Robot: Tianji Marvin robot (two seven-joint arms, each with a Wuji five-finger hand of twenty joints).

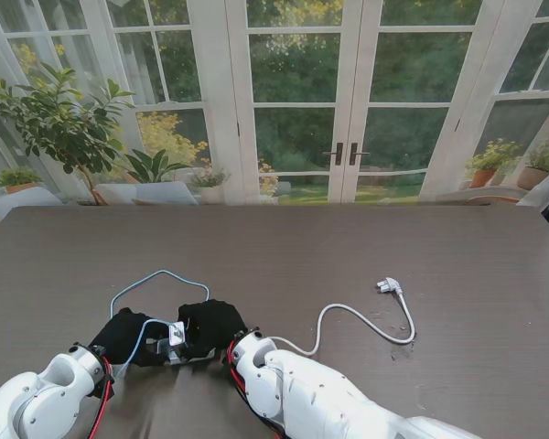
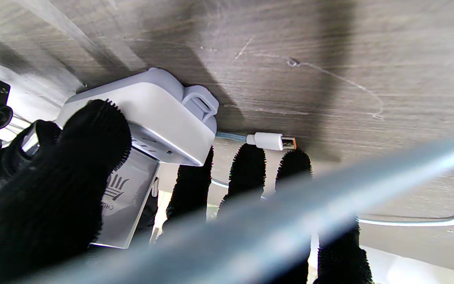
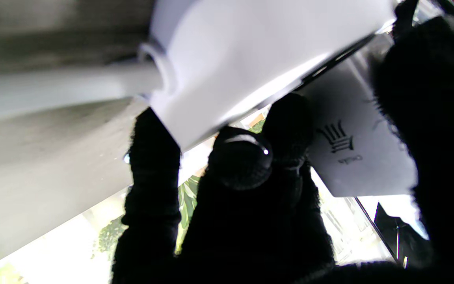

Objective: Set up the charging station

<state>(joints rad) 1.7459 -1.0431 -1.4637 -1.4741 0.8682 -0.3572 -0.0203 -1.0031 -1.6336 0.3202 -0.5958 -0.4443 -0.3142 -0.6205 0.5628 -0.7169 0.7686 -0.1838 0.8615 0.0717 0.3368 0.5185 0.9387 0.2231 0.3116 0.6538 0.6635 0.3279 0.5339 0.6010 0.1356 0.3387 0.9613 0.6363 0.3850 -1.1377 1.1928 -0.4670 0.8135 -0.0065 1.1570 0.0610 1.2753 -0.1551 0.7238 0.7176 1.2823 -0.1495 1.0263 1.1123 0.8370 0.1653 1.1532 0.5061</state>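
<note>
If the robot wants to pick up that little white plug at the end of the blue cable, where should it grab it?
Probably by the white plastic shell of the USB plug, pinched across its two long sides from above, since it lies flat on the table. Leave the metal tip free for plugging into the power strip, which both the left hand and right hand hold.

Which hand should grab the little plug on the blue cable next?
Probably the left hand. The plug lies on the table just past its fingertips, and the blue cable loops on its side. The right hand is wrapped around the white power block, farther from the plug.
</note>
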